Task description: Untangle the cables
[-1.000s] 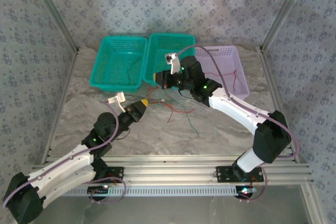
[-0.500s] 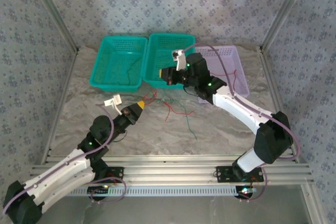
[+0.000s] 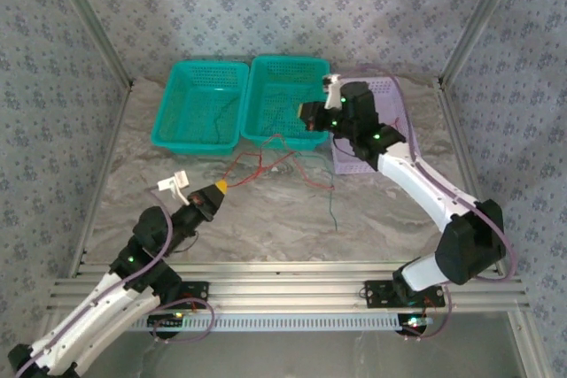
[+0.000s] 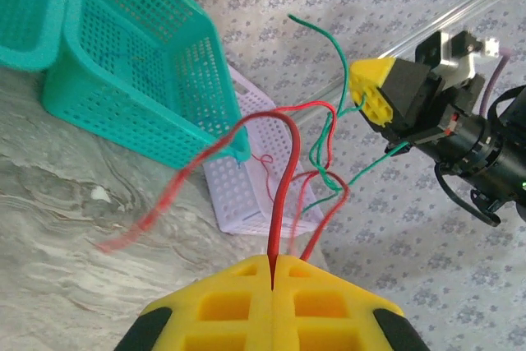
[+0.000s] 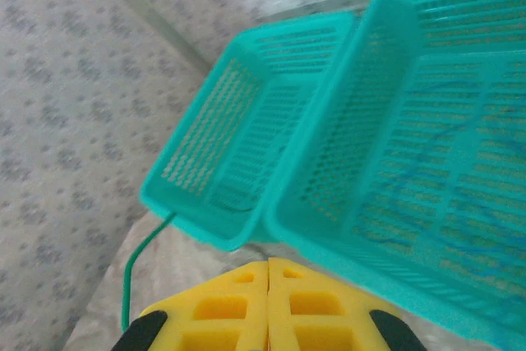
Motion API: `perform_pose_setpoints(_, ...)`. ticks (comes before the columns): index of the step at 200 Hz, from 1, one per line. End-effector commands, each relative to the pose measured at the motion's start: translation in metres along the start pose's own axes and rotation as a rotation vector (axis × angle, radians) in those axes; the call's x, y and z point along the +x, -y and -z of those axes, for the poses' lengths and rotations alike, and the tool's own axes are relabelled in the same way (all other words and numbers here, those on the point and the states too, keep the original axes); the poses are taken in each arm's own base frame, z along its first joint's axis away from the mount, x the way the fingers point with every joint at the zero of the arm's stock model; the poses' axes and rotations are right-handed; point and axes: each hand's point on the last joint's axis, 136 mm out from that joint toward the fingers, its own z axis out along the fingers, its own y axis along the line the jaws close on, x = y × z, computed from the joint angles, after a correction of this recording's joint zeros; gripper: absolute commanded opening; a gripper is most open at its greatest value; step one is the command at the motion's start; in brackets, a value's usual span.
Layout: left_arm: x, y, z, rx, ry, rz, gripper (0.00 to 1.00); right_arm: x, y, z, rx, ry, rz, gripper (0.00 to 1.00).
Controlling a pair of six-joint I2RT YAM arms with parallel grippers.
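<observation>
Cables (image 4: pixel 333 191) mid-pull: your left gripper (image 4: pixel 271 273) pinches the thin red wire (image 4: pixel 283 178), your right gripper (image 5: pixel 269 273) pinches the thin green wire (image 5: pixel 127 281); next, draw them apart at centre frame.

The red cable (image 4: pixel 278 219) and green cable (image 3: pixel 333 201) lie over a grey, marble-veined desk (image 3: pixel 266 219). The left basket (image 3: pixel 199 73) and middle basket (image 3: pixel 288 61) are teal mesh; the right basket (image 3: pixel 390 86) is lilac. The walls (image 3: pixel 266 6) are grey-blue with small floral print. The jaws are yellow, the arms (image 3: pixel 416 183) white and black, the hoses (image 3: pixel 507 241) purple.
</observation>
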Motion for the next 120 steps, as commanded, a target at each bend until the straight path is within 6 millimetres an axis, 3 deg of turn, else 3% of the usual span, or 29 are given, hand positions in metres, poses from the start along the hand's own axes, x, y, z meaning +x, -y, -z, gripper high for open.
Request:
perform_pose_setpoints(1,-0.015,0.0,0.021,-0.074,0.017,-0.079,0.0,0.01,0.032,0.01,0.082,-0.012,-0.035,0.0)
perform_pose_setpoints(42,-0.04,0.017,0.039,-0.111,0.048,-0.182,0.0,0.021,0.045,0.012,0.099,-0.028,-0.039,0.0)
perform_pose_setpoints(120,-0.105,0.061,0.062,-0.226,0.161,-0.437,0.0,0.03,0.102,0.036,0.264,0.011,-0.093,0.0)
